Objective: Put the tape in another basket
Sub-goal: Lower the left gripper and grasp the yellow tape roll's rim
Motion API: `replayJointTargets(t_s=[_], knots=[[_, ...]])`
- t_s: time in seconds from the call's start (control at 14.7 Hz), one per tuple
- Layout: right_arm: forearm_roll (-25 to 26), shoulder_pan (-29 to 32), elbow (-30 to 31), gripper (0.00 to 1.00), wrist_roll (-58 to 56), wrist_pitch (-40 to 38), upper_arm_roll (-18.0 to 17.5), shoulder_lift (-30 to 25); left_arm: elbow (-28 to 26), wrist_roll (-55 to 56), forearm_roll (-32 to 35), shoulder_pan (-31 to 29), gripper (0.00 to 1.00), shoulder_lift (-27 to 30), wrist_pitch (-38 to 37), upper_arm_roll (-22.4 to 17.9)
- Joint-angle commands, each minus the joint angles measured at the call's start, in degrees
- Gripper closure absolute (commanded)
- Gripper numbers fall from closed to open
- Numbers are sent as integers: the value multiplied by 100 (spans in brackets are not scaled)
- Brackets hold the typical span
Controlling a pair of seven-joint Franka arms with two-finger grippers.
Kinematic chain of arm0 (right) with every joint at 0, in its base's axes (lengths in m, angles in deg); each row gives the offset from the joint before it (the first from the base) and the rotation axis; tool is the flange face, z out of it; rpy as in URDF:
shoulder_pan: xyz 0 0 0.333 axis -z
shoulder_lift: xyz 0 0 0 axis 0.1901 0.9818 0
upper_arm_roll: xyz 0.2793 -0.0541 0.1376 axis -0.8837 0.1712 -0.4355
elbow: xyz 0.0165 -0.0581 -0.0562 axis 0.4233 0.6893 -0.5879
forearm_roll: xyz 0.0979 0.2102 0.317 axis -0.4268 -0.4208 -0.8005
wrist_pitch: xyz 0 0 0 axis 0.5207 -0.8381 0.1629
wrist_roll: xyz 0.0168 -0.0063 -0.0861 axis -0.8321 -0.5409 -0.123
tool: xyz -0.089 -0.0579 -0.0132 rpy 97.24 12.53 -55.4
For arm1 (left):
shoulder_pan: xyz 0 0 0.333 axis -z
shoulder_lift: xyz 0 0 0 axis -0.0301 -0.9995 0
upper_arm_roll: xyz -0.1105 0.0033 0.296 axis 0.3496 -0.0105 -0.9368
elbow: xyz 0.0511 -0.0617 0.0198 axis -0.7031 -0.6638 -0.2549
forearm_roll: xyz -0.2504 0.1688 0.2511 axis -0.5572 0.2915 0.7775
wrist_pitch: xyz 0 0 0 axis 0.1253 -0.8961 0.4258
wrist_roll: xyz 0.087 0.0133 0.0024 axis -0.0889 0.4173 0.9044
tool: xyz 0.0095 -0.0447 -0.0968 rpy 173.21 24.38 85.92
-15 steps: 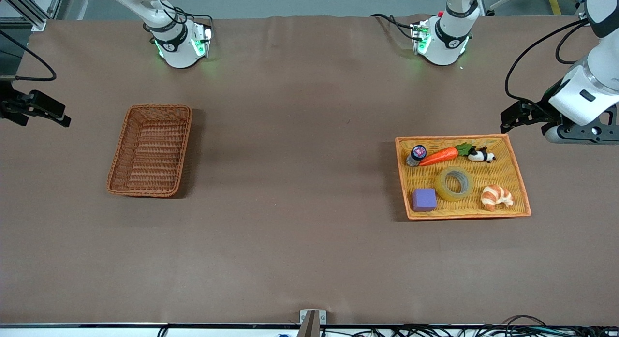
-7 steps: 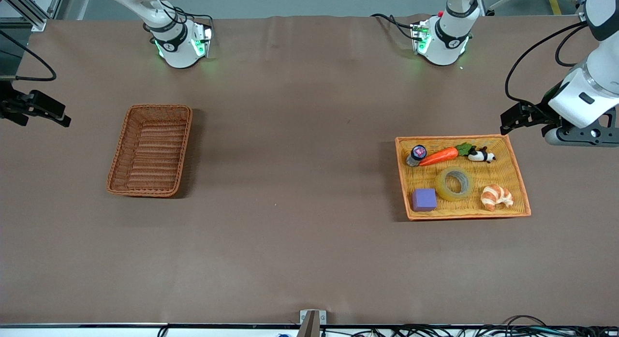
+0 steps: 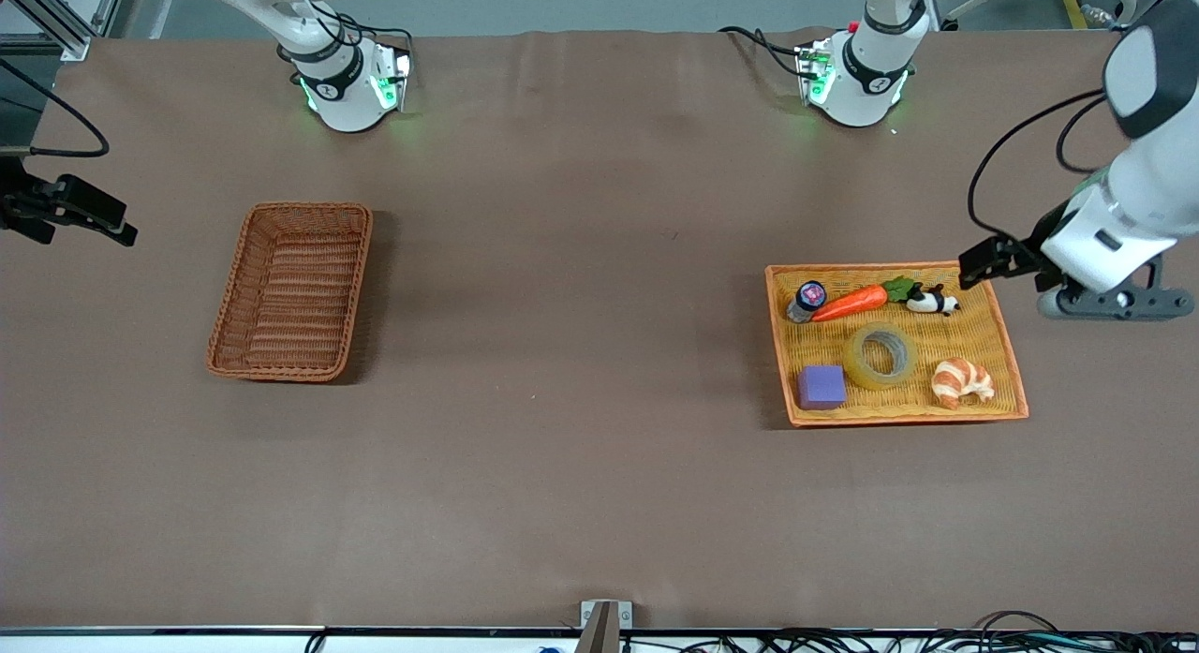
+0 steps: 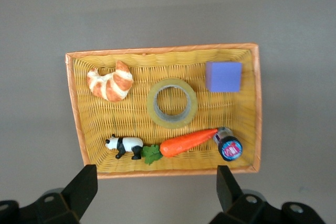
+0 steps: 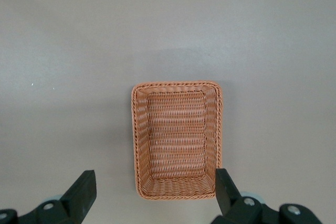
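lying flat in tray (image 3: 993, 330), tape (image 3: 880, 355), pincers mostly cut off

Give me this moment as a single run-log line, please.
tape: in tray | basket: empty | left gripper: open, over tray edge | right gripper: open, waiting above basket

We see brown table (image 3: 581, 400) carrying two wicker pieces, well apart: basket (image 3: 292, 290) toward right arm's end, shallow orange-yellow tray (image 3: 999, 330) toward left arm's end. Arm bases stand along table's top edge.
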Motion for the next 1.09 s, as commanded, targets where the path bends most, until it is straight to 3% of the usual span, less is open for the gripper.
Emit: replayJointTargets(t_s=[0.0, 0.27, 0.48, 1.02], knots=[[-91, -3, -44, 0, -28, -51, 16, 5, -452, -69, 99, -61, 0, -237, 472, 5], [-91, -3, -44, 0, -36, -51, 16, 5, -1067, -8, 99, -175, 0, -729, 1622, 5], [-91, -3, -44, 0, -37, -51, 16, -4, -1086, 28, 99, -176, 0, -1256, 1800, 5], [-91, 6, -44, 0, -45, -51, 16, 5, -1095, 28, 99, -290, 1, -1987, 2363, 5]])
